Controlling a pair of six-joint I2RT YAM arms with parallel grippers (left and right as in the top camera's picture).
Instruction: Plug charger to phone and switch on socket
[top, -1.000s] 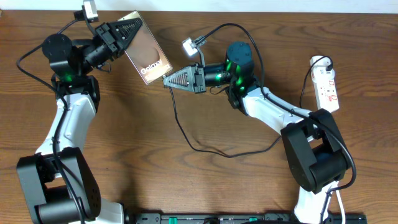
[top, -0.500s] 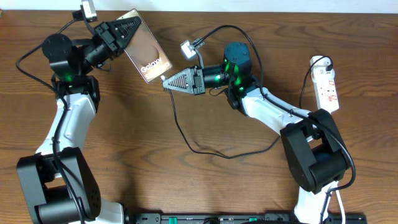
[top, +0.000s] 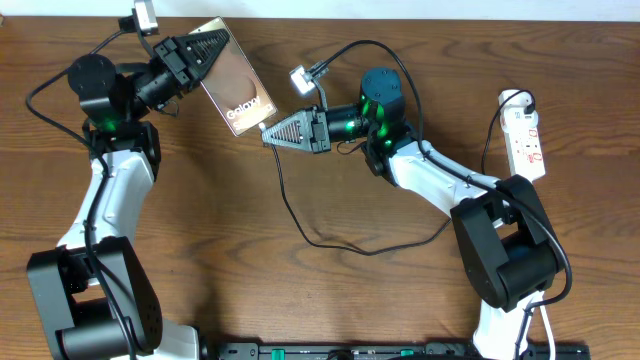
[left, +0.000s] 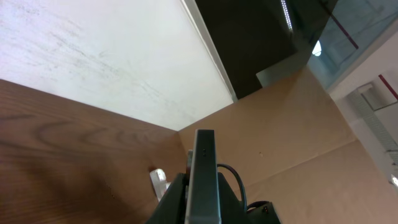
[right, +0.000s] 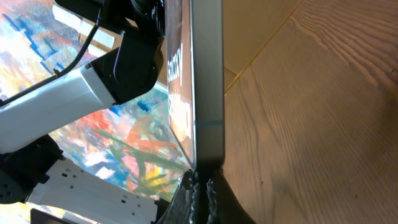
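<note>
My left gripper (top: 216, 44) is shut on the phone (top: 240, 85) and holds it tilted above the back left of the table, "Galaxy" text facing up. In the left wrist view the phone (left: 204, 168) stands edge-on between the fingers of that gripper (left: 204, 182). My right gripper (top: 266, 131) is shut, and it holds the charger's plug at the phone's lower end (right: 206, 81). The charger (top: 290, 205) runs out from under that gripper and loops across the table. Its plug tip is hidden between the fingers of the right gripper (right: 202, 182). The white socket (top: 526, 140) lies at the far right.
The charger's slack curves through the table's middle (top: 370, 250) toward the right arm. The arm bases stand at front left (top: 90, 300) and front right (top: 510, 250). A black rail (top: 400, 351) runs along the front edge.
The right gripper's tips and the phone's lower end have shifted very slightly against each other. Both grips look the same.
</note>
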